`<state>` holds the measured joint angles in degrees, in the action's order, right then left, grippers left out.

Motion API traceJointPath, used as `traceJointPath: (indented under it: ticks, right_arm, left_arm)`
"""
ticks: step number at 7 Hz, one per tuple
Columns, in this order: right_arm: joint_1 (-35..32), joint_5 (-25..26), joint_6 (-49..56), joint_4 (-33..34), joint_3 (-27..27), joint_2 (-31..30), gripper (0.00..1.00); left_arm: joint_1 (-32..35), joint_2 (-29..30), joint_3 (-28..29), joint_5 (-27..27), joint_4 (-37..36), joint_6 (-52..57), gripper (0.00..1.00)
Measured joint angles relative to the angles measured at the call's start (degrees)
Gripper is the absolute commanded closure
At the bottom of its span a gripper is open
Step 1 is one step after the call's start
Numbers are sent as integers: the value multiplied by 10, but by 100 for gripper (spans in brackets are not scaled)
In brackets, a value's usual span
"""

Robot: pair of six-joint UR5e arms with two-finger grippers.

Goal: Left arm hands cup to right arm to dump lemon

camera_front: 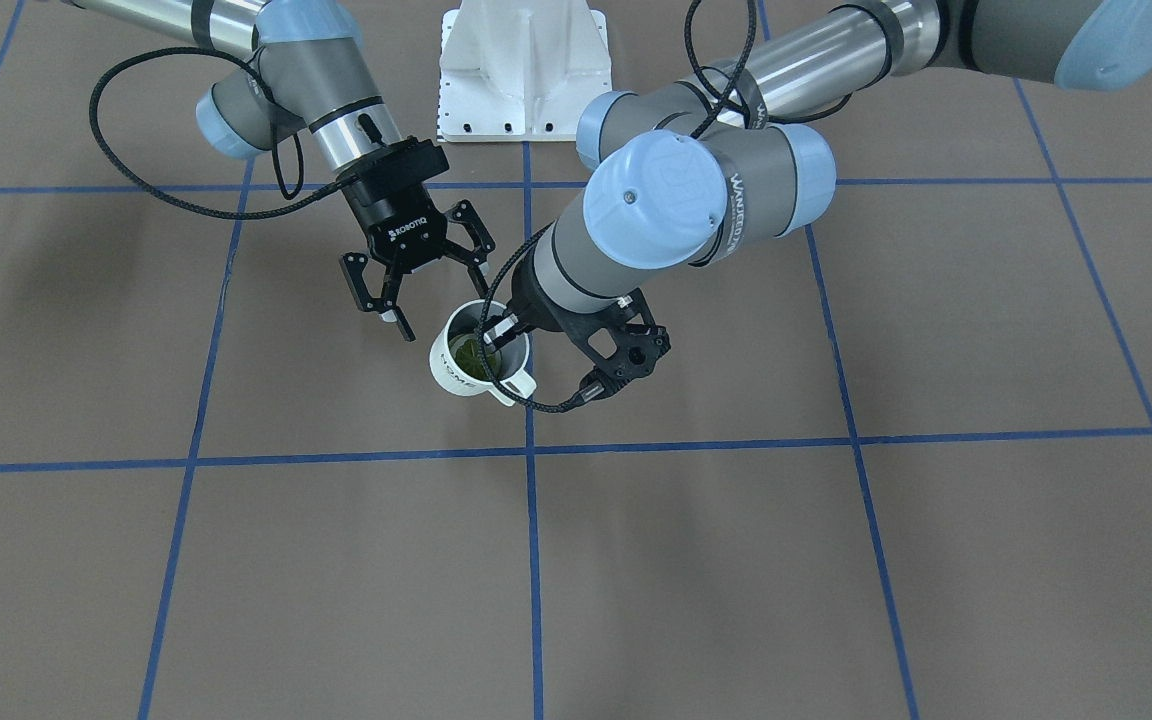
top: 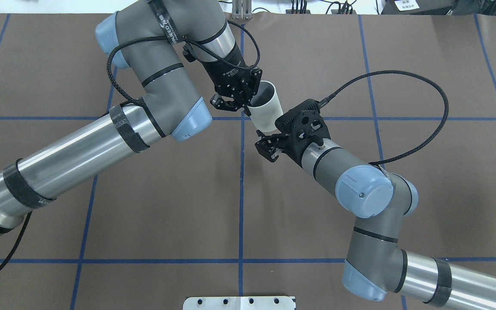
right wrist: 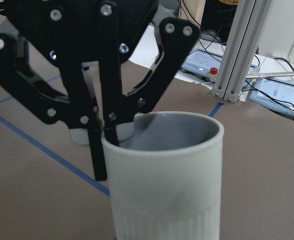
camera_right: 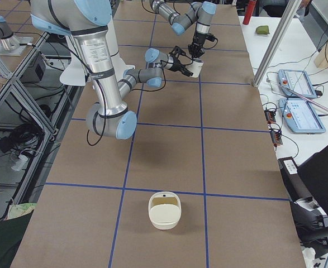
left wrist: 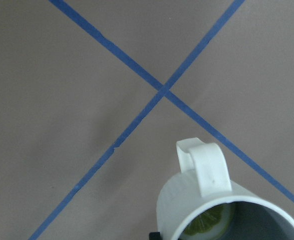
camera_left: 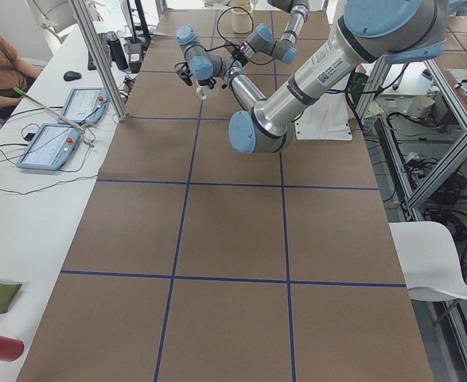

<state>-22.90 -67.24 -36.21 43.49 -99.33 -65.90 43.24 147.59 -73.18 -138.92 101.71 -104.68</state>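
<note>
The cream-white cup [camera_front: 481, 357] with "HOME" lettering hangs tilted above the table. My left gripper [camera_front: 499, 332] is shut on its rim, one finger inside and one outside. The yellow-green lemon [camera_front: 471, 355] lies inside the cup. In the left wrist view the cup [left wrist: 202, 205], its squared handle and the lemon [left wrist: 209, 223] show at the bottom. My right gripper [camera_front: 424, 290] is open and empty, close beside the cup and not touching it. From overhead, the cup [top: 266, 107] is between my left gripper [top: 246, 107] and my right gripper [top: 272, 138]. The right wrist view shows the cup [right wrist: 167, 180] straight ahead.
A white mounting plate [camera_front: 524, 70] is at the robot's base. A white basket-like container [camera_right: 164, 210] stands on the table toward the right end. Blue tape lines cross the brown table [camera_front: 696, 560]. Tablets and a post stand on the side bench [camera_right: 298, 100].
</note>
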Motion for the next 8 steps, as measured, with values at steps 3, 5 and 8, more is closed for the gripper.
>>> traceJointPath:
  ticks: [3, 5, 8]
  right_arm:
    - [0, 1, 0, -1, 4, 1, 2]
    - [0, 2, 0, 0, 6, 2, 2]
    - [2, 1, -5, 5, 5, 3, 100]
  left_arm:
    - [-16, 1, -15, -2, -2, -4, 100]
    - [-18, -1, -27, -18, -4, -6, 100]
    - [-19, -2, -28, -24, -5, -7, 1]
